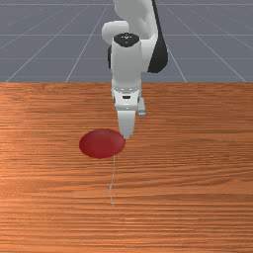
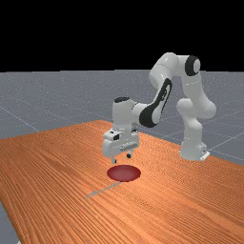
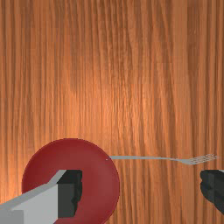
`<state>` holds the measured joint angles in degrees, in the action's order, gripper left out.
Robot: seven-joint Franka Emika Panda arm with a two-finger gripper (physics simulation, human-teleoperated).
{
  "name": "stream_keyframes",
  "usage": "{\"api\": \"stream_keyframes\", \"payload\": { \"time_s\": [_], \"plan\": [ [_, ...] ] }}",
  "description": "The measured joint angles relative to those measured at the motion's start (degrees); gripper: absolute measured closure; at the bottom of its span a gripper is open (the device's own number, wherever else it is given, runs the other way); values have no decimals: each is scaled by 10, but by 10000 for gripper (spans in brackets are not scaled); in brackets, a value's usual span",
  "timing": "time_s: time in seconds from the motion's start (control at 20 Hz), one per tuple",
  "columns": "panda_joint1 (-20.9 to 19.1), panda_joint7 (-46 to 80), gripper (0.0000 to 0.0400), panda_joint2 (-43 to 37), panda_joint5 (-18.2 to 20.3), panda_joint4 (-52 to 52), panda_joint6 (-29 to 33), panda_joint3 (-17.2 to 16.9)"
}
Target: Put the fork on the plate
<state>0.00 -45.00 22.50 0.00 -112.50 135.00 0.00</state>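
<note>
Fork [image 3: 161,158] lies on the table [image 1: 188,163], its handle end at the plate's [image 1: 102,143] rim (you can't be sure they touch), tines pointing away. You seem to be at the approach: your gripper [image 2: 121,158] hangs above, spread wide and gripping nothing. Next, you'd likely want about a quarter turn, so it straddles the handle, then a careful descent. You'll see nothing in the plate's middle.
</note>
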Motion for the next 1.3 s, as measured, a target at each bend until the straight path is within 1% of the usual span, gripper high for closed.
{"api": "stream_keyframes", "payload": {
  "time_s": [0.05, 0.1, 0.15, 0.2, 0.25, 0.3, 0.35, 0.4, 0.45, 0.5, 0.55, 0.65, 0.7, 0.85, 1.15, 1.2, 1.25, 1.3],
  "plan": [
    [0, 0, 151, 0, 0, 0, 0, 0],
    [0, 0, 242, 0, 0, 0, 0, 0],
    [1, 11, 147, 0, 2, 1, -2, -2],
    [1, 18, 89, 1, 4, 2, -4, -3],
    [1, 22, 54, 1, 5, 2, -5, -4],
    [1, 24, 33, 1, 6, 2, -5, -5],
    [8, 104, 176, 3, 16, 6, -27, -24],
    [8, 187, 263, 7, 29, 15, -50, -45],
    [9, 275, 316, 13, 44, 25, -72, -64],
    [12, 367, 349, 19, 62, 37, -94, -81],
    [17, 460, 369, 25, 83, 47, -113, -95],
    [26, 634, 388, 35, 128, 62, -141, -118],
    [27, 680, 393, 38, 143, 65, -148, -123],
    [27, 734, 398, 40, 164, 69, -156, -128],
    [28, 749, 400, 35, 171, 70, -163, -128],
    [28, 749, 243, 35, 173, 70, -161, -128],
    [27, 750, 148, 37, 174, 73, -160, -128],
    [27, 751, 90, 43, 174, 78, -158, -128]
  ]
}}
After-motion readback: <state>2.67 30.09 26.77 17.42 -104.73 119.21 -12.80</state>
